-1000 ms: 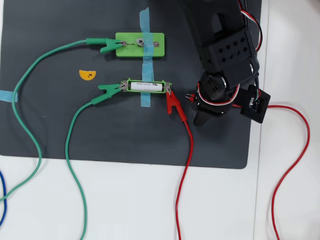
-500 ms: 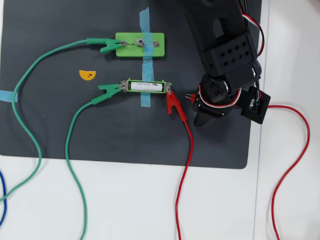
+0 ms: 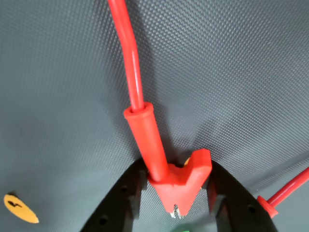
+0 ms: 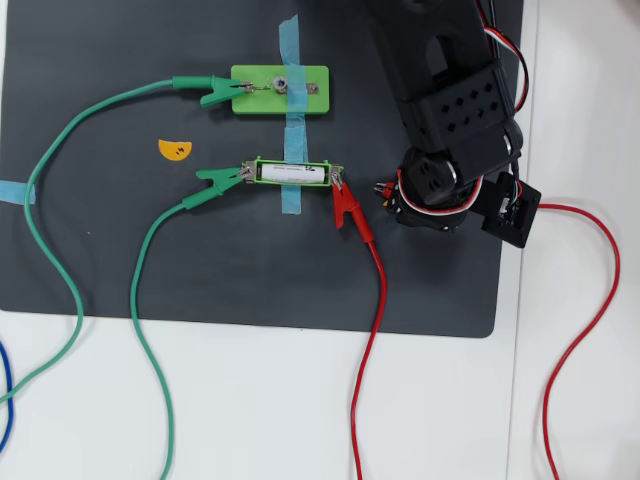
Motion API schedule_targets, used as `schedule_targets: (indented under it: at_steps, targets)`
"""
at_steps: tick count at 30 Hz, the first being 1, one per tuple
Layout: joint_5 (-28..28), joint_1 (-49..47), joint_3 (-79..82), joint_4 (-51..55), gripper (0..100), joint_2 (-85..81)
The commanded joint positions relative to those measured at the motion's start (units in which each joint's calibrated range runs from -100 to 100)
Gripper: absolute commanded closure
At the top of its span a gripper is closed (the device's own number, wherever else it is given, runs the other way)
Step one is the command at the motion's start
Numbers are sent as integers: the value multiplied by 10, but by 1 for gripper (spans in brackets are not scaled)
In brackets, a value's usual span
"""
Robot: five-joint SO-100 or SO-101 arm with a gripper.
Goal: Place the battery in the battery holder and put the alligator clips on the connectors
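Observation:
In the overhead view the white battery (image 4: 293, 173) lies in the green battery holder (image 4: 260, 173). A green alligator clip (image 4: 222, 178) bites its left connector and a red alligator clip (image 4: 347, 205) bites its right one. Another green clip (image 4: 215, 92) grips a connector on the green plate (image 4: 305, 90). In the wrist view a second red clip (image 3: 176, 179) shows between my gripper's (image 3: 177, 170) two black fingers (image 3: 129, 195), which are closed on it. From overhead my arm (image 4: 450, 120) sits just right of that clip and hides the gripper.
The second red clip end (image 4: 380, 190) lies by the wrist, also seen between the fingers in the wrist view (image 3: 268, 205). An orange half-disc sticker (image 4: 173, 149) lies on the dark mat (image 4: 100, 250). Blue tape (image 4: 290, 45) crosses plate and holder. Wires trail onto the white table.
The black finger that stuck out below the wrist in the overhead view has drawn back under the arm. Battery, holder and all clips have stayed in place.

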Motion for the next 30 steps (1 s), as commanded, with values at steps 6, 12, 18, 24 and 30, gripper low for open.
schedule_targets:
  at_steps: [6,12,18,24,30]
  targets:
    - [1,-4,-2,1,85,0]
    - [-4,-6,-4,0,85,3]
    - [-13,-18,-5,0,85,0]
    - [-14,-27,-6,0,85,-1]
    - [-14,-27,-6,0,85,-2]
